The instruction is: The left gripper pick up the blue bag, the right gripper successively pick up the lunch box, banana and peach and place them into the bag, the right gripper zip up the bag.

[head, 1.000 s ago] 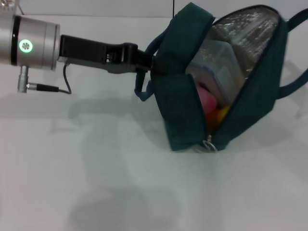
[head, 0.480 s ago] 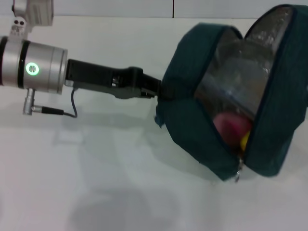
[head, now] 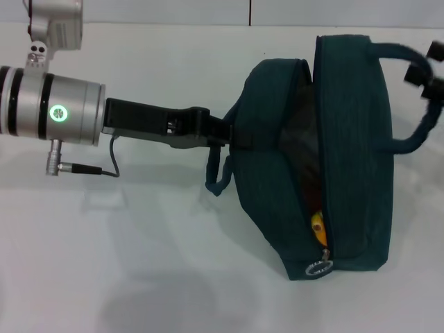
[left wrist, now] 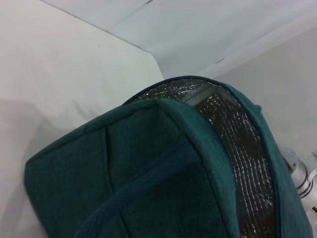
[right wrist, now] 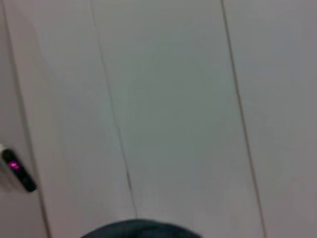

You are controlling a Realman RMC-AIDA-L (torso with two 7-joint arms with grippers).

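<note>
The blue bag (head: 347, 152) stands upright on the white table (head: 139, 263), its opening narrowed to a slit. My left gripper (head: 223, 132) is shut on the bag's left side panel by a strap. A bit of yellow banana (head: 318, 225) shows in the slit above the zipper pull (head: 319, 268). The lunch box and peach are hidden inside. My right gripper (head: 426, 64) is at the far right edge, at the bag's handle (head: 416, 135). The left wrist view shows the bag's fabric (left wrist: 148, 173) and silver lining (left wrist: 233, 134).
The white table stretches out in front and to the left of the bag. A loose strap (head: 216, 173) hangs from the bag's left side. The right wrist view shows pale wall panels (right wrist: 173, 99) and a dark edge of the bag (right wrist: 143, 230).
The bag has swung from lying tilted and wide open to standing upright with the opening nearly closed. My left arm has shifted slightly right. The right gripper has come into view at the handle.
</note>
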